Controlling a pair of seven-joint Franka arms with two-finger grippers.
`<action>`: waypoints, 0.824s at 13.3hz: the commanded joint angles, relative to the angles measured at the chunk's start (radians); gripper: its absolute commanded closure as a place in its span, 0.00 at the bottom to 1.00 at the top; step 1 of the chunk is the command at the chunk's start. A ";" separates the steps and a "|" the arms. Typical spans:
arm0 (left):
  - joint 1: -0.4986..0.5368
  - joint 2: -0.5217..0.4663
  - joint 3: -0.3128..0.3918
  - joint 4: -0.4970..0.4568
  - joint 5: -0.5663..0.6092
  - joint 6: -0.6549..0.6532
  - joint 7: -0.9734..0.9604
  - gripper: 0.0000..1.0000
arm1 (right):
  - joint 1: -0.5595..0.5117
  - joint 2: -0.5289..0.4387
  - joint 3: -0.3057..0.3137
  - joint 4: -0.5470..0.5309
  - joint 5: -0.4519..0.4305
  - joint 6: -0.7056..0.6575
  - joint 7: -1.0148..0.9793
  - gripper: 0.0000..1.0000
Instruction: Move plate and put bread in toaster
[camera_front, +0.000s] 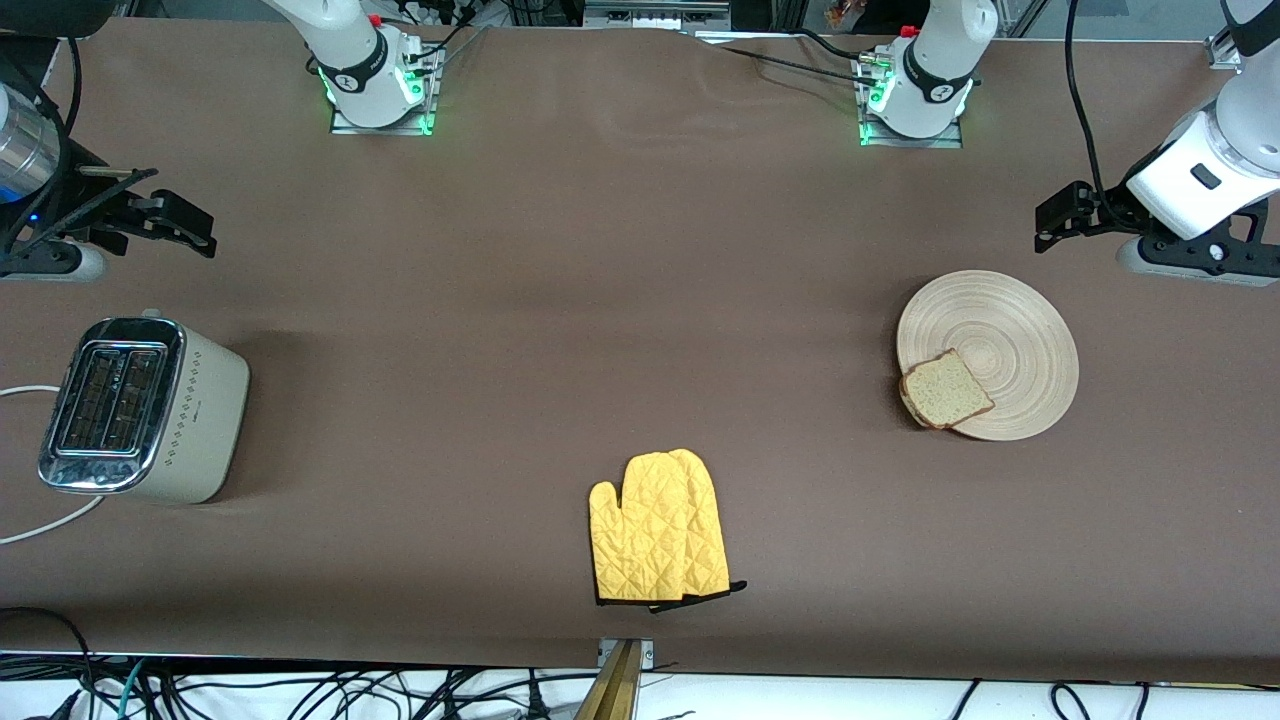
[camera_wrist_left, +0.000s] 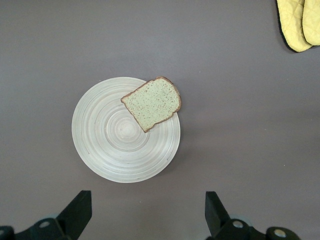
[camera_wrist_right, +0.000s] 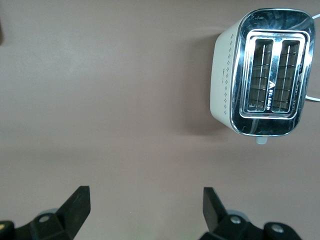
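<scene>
The pale wooden plate (camera_front: 1010, 340) lies toward the left arm's end of the table. The bread (camera_front: 945, 390) lies on the plate's rim and hangs over its edge toward the right arm's end. The left wrist view shows both the plate (camera_wrist_left: 110, 145) and the bread (camera_wrist_left: 152, 103). The cream toaster (camera_front: 140, 410) stands at the right arm's end with both slots empty; it also shows in the right wrist view (camera_wrist_right: 265, 70). My left gripper (camera_front: 1062, 215) (camera_wrist_left: 147, 210) is open and empty over bare table beside the plate. My right gripper (camera_front: 185, 215) (camera_wrist_right: 145, 207) is open and empty over bare table beside the toaster.
A yellow oven mitt (camera_front: 660, 530) lies near the table's front edge, midway between plate and toaster; its tip shows in the left wrist view (camera_wrist_left: 300, 25). The toaster's white cord (camera_front: 40, 520) runs off the table's end. Brown table (camera_front: 600, 300) stretches between the toaster and the plate.
</scene>
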 joint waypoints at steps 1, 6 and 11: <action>0.006 -0.018 -0.008 -0.010 0.021 -0.008 0.008 0.00 | 0.006 -0.003 0.003 0.016 -0.016 -0.044 0.020 0.00; 0.005 -0.018 -0.008 -0.010 0.021 -0.008 0.010 0.00 | 0.008 -0.001 0.003 0.026 -0.018 -0.046 0.024 0.00; 0.006 -0.017 -0.005 -0.010 0.021 -0.008 0.008 0.00 | 0.008 -0.007 0.003 0.022 -0.019 -0.067 0.020 0.00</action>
